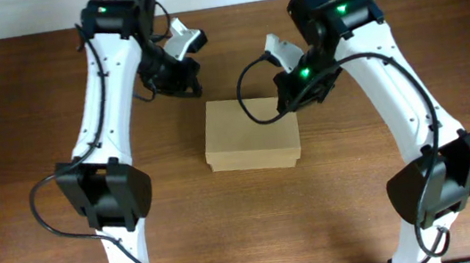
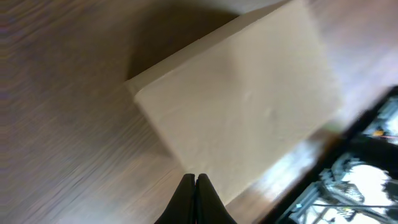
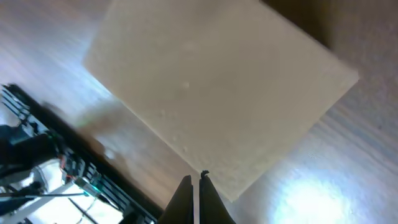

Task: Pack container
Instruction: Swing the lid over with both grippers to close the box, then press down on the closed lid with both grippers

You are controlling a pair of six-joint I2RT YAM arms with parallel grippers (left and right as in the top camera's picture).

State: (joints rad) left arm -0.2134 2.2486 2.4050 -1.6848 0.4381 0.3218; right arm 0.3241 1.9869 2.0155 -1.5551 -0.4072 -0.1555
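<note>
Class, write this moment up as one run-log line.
container: lid closed, on table | left gripper: jaws shut, empty | right gripper: jaws shut, empty | grippers by container's far corners

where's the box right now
Overhead view: the box lies central, lid shut, between the left gripper and the right gripper, which hang near its far corners.

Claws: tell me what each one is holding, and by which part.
Nothing is held. The left claw and the right claw are both shut with nothing between their fingertips. The closed cardboard box lies between them, ungripped.
</note>
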